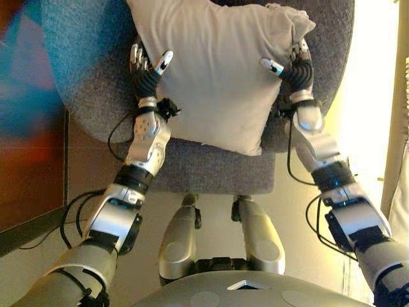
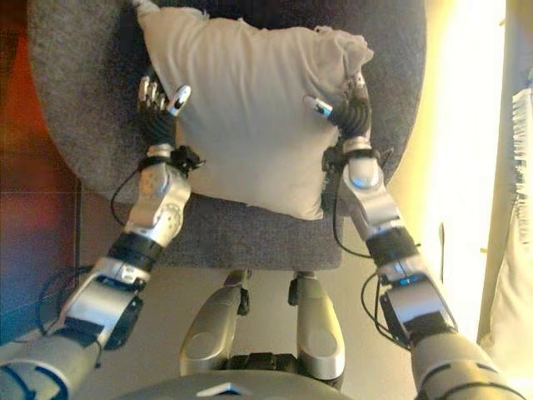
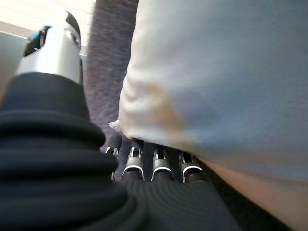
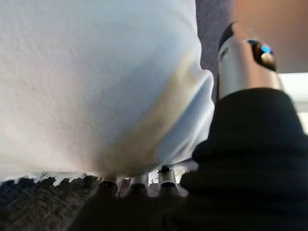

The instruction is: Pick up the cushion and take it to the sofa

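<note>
Both hands flank the cushion point(image 1: 220, 70), which lies on the seat of a grey upholstered chair point(image 1: 83, 83), one corner towards the robot. The left hand point(image 1: 148, 70) sits at one side edge with its fingers point(image 3: 158, 166) run beneath the cushion's rim and its thumb point(image 1: 163, 62) laid over the top face, so the fabric lies between thumb and fingers; the wrist view shows the fingers under the pale cloth, though how tightly they curl cannot be told. The right hand point(image 2: 350, 104) mirrors this on the opposite edge, thumb point(image 2: 316, 103) across the top, fingers point(image 4: 166, 175) tucked under the bulging side, and again the degree of curl is hidden. This arrangement makes sense for a soft, wide thing: one hand could not span it, so a two-sided squeeze with fingers below to bear the weight and thumbs above to stop it tipping seems the plan. Judging by the cushion resting on the seat, lifting has not begun, and the carry to the sofa remains.
</note>
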Robot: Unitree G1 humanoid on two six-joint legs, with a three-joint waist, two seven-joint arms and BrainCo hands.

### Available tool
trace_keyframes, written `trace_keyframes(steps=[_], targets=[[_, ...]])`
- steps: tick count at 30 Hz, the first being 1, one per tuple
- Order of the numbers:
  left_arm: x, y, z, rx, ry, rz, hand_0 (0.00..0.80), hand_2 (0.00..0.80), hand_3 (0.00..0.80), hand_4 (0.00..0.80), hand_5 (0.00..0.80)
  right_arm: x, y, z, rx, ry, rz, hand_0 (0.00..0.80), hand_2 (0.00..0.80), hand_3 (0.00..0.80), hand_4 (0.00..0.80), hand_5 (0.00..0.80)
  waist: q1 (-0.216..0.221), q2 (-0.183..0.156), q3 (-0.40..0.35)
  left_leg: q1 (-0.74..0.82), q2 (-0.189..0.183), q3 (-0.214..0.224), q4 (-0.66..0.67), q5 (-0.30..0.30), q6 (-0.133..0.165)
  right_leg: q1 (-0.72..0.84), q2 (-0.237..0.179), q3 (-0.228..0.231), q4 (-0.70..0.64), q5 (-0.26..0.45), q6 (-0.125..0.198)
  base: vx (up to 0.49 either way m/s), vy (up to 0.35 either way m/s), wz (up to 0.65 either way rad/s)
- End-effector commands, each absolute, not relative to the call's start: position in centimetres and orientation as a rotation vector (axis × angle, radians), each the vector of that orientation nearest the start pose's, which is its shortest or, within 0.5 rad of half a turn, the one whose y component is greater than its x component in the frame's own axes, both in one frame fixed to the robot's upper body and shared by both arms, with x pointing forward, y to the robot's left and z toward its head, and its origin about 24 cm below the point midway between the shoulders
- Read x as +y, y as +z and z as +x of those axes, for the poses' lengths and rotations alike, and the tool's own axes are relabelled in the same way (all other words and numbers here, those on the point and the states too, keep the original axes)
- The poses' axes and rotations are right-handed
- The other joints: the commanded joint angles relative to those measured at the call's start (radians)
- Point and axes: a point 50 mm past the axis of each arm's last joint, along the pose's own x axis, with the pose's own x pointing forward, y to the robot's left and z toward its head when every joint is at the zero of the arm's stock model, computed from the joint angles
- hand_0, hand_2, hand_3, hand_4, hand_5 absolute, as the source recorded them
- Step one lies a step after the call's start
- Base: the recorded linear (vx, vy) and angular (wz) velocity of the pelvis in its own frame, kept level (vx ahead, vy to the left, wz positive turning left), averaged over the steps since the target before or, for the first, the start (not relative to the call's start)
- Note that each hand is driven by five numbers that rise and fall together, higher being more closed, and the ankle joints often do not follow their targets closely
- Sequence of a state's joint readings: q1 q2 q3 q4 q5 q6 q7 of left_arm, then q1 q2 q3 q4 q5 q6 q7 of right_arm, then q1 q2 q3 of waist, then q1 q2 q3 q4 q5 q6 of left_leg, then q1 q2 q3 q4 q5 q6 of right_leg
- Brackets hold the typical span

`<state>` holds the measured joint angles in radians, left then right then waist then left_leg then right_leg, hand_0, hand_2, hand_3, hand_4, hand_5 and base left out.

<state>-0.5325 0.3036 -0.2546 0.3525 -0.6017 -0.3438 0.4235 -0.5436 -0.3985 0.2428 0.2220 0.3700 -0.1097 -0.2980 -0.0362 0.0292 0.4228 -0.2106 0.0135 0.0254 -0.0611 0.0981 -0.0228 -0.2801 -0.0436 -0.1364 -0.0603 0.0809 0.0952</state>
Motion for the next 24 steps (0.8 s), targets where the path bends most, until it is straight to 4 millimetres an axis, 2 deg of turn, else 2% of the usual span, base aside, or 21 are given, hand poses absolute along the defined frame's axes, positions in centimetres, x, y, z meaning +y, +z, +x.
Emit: trace_keyframes(steps=[1, 7, 10, 13, 20, 24], targets=[[14.8, 16.0, 31.6, -0.573, 0.059, -0.292, 0.0, 0.0, 0.0, 0.0, 0.0, -15.2, 17.5, 31.3, -0.56, 0.09, -0.03, 0.0, 0.0, 0.0, 0.0, 0.0, 0.015, -0.026, -0.154, -0.045, -0.029, 0.025, 0.088, -0.075, -0.017, 0.034, -0.087, 0.015, 0.052, -0.011, 0.01, 0.116, 0.016, 0.09], [17.7, 14.2, 27.6, -0.595, 0.097, -0.239, 0.0, 0.0, 0.0, 0.0, 0.0, -18.1, 13.6, 27.6, -0.471, 0.079, -0.024, 0.0, 0.0, 0.0, 0.0, 0.0, 0.034, -0.029, -0.247, 0.068, -0.023, 0.016, 0.048, -0.081, -0.013, 0.157, -0.077, 0.001, 0.014, -0.021, 0.011, 0.146, 0.003, 0.05], [19.0, 13.2, 26.0, -0.585, 0.128, -0.227, 0.0, 0.0, 0.0, 0.0, 0.0, -18.3, 12.8, 25.8, -0.475, 0.123, -0.008, 0.0, 0.0, 0.0, 0.0, 0.0, 0.042, -0.03, -0.297, 0.117, -0.016, 0.01, 0.029, -0.08, -0.013, 0.204, -0.07, -0.004, 0.003, -0.025, 0.007, 0.161, -0.01, 0.05], [19.6, 12.3, 24.8, -0.555, 0.136, -0.205, 0.0, 0.0, 0.0, 0.0, 0.0, -18.5, 12.2, 24.8, -0.461, 0.13, -0.014, 0.0, 0.0, 0.0, 0.0, 0.0, 0.046, -0.032, -0.337, 0.163, -0.012, 0.008, 0.015, -0.079, -0.014, 0.247, -0.064, -0.008, -0.006, -0.026, 0.004, 0.111, -0.008, 0.12], [20.8, 11.1, 23.9, -0.48, 0.177, -0.197, 0.0, 0.0, 0.0, 0.0, 0.0, -19.4, 12.2, 24.1, -0.443, 0.096, 0.006, 0.0, 0.0, 0.0, 0.0, 0.0, 0.049, -0.036, -0.385, 0.247, -0.008, 0.005, -0.017, -0.091, -0.012, 0.325, -0.051, -0.004, -0.027, -0.034, 0.002, 0.07, -0.004, 0.03], [21.0, 10.7, 24.1, -0.452, 0.191, -0.201, 0.0, 0.0, 0.0, 0.0, 0.0, -19.9, 12.2, 24.2, -0.453, 0.002, -0.027, 0.0, 0.0, 0.0, 0.0, 0.0, 0.051, -0.033, -0.398, 0.266, -0.005, 0.005, -0.024, -0.096, -0.012, 0.339, -0.049, -0.001, -0.027, -0.039, 0.003, 0.039, 0.0, -0.01]])
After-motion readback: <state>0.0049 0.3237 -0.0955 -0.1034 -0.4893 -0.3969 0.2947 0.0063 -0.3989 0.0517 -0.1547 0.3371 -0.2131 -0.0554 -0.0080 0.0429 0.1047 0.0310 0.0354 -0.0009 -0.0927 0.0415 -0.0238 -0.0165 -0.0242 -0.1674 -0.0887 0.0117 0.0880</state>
